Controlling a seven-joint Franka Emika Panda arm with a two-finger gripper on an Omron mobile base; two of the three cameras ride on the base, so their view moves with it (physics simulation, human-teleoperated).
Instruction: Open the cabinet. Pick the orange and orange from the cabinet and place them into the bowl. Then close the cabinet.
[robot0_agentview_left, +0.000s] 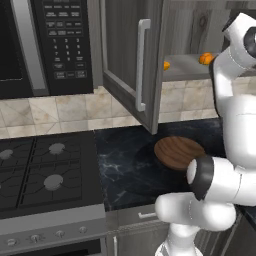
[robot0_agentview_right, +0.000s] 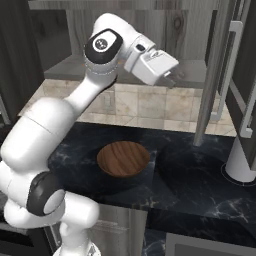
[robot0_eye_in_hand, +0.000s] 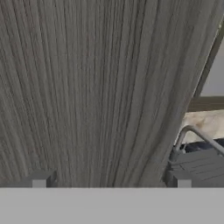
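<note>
While the cabinet (robot0_agentview_left: 127, 60) doors are standing open, the jaws (robot0_agentview_right: 172, 80) are hovering wide apart, gripping nothing.
Next: reaching an orange (robot0_agentview_left: 205, 58) at one o'clock above the bowl (robot0_agentview_left: 177, 152).

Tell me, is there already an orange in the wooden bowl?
No, the bowl on the counter holds nothing, and both oranges sit on the shelf of the open cabinet.

dark grey wood-grain cabinet (robot0_agentview_left: 125, 55), silver bar handle (robot0_agentview_left: 141, 65), bright orange fruits (robot0_agentview_left: 205, 58), reddish-brown striped bowl (robot0_agentview_right: 123, 158), black marbled counter (robot0_agentview_right: 195, 185), beige tiled backsplash (robot0_agentview_left: 60, 112)
</note>
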